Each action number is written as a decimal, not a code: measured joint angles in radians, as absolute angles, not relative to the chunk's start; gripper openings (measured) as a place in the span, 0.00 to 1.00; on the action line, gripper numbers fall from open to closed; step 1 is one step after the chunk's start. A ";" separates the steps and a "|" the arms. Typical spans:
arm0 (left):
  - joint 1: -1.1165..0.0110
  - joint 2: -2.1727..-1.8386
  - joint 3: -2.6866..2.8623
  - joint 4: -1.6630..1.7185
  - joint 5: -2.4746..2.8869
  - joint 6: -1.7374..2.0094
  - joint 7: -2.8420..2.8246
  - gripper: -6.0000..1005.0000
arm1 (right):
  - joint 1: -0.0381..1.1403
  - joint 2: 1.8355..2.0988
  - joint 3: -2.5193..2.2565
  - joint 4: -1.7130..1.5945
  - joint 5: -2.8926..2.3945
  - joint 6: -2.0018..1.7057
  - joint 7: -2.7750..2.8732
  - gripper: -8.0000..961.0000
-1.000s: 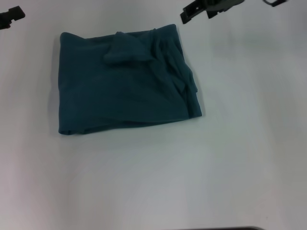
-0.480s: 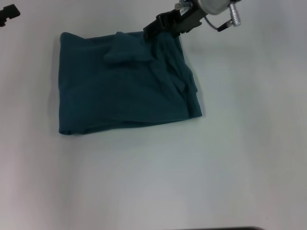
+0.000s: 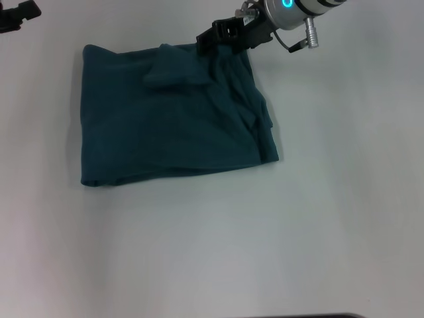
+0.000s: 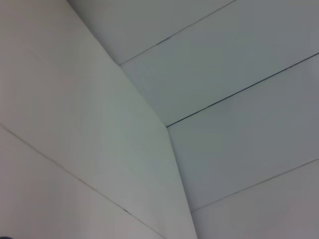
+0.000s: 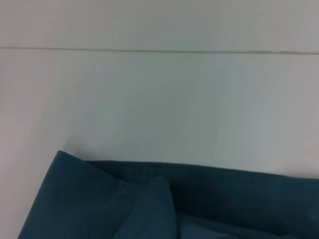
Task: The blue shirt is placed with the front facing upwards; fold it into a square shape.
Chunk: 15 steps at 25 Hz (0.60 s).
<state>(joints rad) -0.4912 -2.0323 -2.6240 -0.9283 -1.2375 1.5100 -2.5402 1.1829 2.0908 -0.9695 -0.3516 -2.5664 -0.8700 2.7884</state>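
The blue shirt [image 3: 165, 112] lies on the white table as a folded, roughly square teal bundle, with a raised lump near its far edge and wrinkled folds along its right side. Its far edge also fills the bottom of the right wrist view as the blue shirt [image 5: 164, 204]. My right gripper [image 3: 211, 42] hangs over the shirt's far right corner, fingertips at the cloth's edge; I cannot make out whether it grips anything. My left gripper [image 3: 18, 14] sits at the far left corner of the head view, away from the shirt.
The white table [image 3: 278, 238] surrounds the shirt. A dark edge [image 3: 305, 316] shows at the near bottom of the head view. The left wrist view holds only pale wall panels [image 4: 199, 74].
My right gripper has come down and leftward from the far right to the shirt's far right corner. The left gripper shifted slightly. The shirt lies as before.
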 joint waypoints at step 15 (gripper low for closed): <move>-0.508 -2.045 -2.618 -0.925 -1.232 1.479 -2.536 0.96 | 1.183 2.091 -0.968 -0.332 -2.565 -0.853 2.791 0.43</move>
